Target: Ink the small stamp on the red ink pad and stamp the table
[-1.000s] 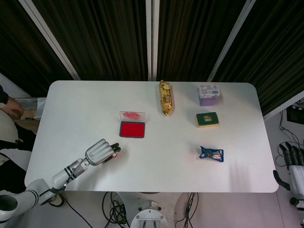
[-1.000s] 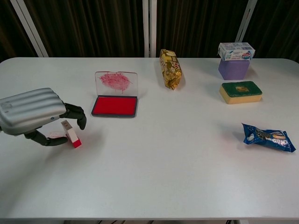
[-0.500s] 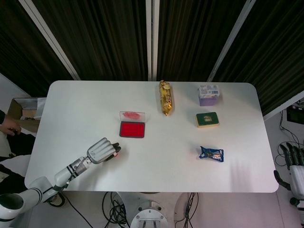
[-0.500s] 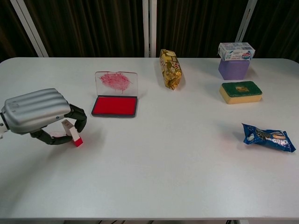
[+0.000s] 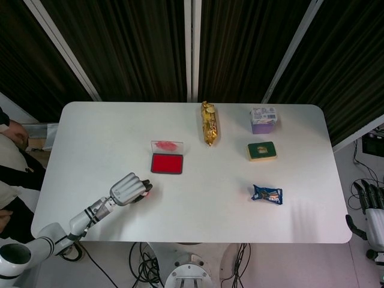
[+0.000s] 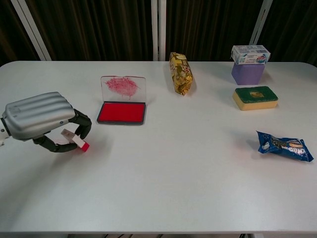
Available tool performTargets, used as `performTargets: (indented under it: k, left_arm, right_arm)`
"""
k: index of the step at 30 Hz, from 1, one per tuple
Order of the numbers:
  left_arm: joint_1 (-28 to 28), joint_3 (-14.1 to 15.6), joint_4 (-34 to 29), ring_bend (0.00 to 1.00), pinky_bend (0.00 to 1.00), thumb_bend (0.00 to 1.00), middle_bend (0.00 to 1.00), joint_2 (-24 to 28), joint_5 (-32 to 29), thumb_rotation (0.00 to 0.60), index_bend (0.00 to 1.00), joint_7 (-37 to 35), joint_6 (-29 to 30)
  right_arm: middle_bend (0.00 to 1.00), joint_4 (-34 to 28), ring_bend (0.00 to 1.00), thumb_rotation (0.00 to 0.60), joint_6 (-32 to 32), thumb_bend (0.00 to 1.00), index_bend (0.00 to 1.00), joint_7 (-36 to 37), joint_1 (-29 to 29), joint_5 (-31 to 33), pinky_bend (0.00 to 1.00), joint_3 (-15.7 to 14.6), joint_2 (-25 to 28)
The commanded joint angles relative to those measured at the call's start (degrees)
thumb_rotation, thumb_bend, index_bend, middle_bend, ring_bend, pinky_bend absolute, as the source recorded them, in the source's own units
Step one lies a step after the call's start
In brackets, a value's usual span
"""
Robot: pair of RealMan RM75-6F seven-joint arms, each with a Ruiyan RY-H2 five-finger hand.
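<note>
The left hand (image 6: 42,120) grasps the small stamp (image 6: 75,140), tilted, red end at the white bench (image 6: 163,168), at seven o'clock from the open red ink pad (image 6: 121,112). The right hand (image 5: 367,217) hangs off-bench, grasp unclear.

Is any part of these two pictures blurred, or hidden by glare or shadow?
Head view: sharp and evenly lit; the table shows no glare. Chest view: equally sharp; the left robot hand casts a soft shadow over the small stamp.
</note>
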Motion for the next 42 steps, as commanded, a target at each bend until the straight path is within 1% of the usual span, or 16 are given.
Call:
performTargets:
  k: [1,4,7,12,17,19,22,26,32,37,42]
  left_arm:
    - [-0.3,-0.1,-0.5,1.00,1.00,0.32,0.57,0.3,-0.2,0.600,0.56,-0.2,0.0]
    - [-0.8,-0.5,-2.0,1.00,1.00,0.33,0.57,1.2,-0.7,0.600,0.56,-1.1,-0.1]
    - [-1.7,-1.5,-5.0,1.00,1.00,0.33,0.58,2.7,-1.9,0.600,0.57,-3.1,-0.8]
    - [-4.9,-4.8,-10.5,1.00,1.00,0.34,0.59,5.6,-4.3,0.600,0.59,-5.0,-3.3]
    - [-9.6,-9.3,-13.7,1.00,1.00,0.35,0.61,6.0,-8.4,0.600,0.60,-7.4,-9.5]
    - [-11.4,-10.5,-13.9,1.00,1.00,0.35,0.61,5.5,-9.7,0.600,0.60,-7.8,-12.2]
    - [-14.1,-11.8,-13.2,1.00,1.00,0.35,0.62,4.2,-11.9,0.600,0.61,-8.3,-17.3]
    - [-16.7,-13.3,-10.0,1.00,1.00,0.35,0.62,1.6,-15.0,0.600,0.61,-9.3,-23.1]
    - [-19.3,-14.2,-5.3,1.00,1.00,0.37,0.62,-1.1,-18.4,0.600,0.61,-11.8,-29.6]
    - [-20.3,-14.1,-2.0,1.00,1.00,0.38,0.62,-2.3,-19.1,0.600,0.61,-13.8,-31.6]
    - [-19.7,-13.5,0.7,1.00,1.00,0.38,0.62,-3.7,-18.5,0.600,0.61,-16.8,-29.3]
  right_arm:
    - [0.00,0.0,0.00,0.600,0.0,0.27,0.00,0.0,0.0,0.0,0.00,0.0,0.0]
    - [0.00,-0.1,0.00,0.600,0.2,0.27,0.00,-0.1,0.0,-0.1,0.00,0.0,0.1]
    - [0.00,-0.2,0.00,0.600,0.3,0.28,0.00,-0.1,0.0,-0.1,0.00,0.1,0.2]
    - [0.00,-0.2,0.00,0.600,0.2,0.28,0.00,0.0,0.0,-0.1,0.00,0.1,0.1]
    - [0.00,-0.3,0.00,0.600,0.1,0.28,0.00,0.0,0.2,-0.4,0.00,0.0,-0.1]
    - [0.00,-0.3,0.00,0.600,0.2,0.28,0.00,0.0,0.1,-0.4,0.00,0.0,-0.1]
    - [0.00,-0.2,0.00,0.600,0.3,0.28,0.00,0.2,-0.1,-0.2,0.00,0.0,0.0]
    - [0.00,0.0,0.00,0.600,0.5,0.28,0.00,0.6,-0.4,0.0,0.00,0.0,0.3]
    - [0.00,0.1,0.00,0.600,0.5,0.28,0.00,1.2,-0.5,0.3,0.00,0.1,0.6]
    - [0.00,0.3,0.00,0.600,0.0,0.28,0.00,1.4,-0.3,0.5,0.00,0.2,0.6]
    - [0.00,1.0,0.00,0.600,-1.3,0.29,0.00,1.6,0.2,1.2,0.00,0.4,0.2]
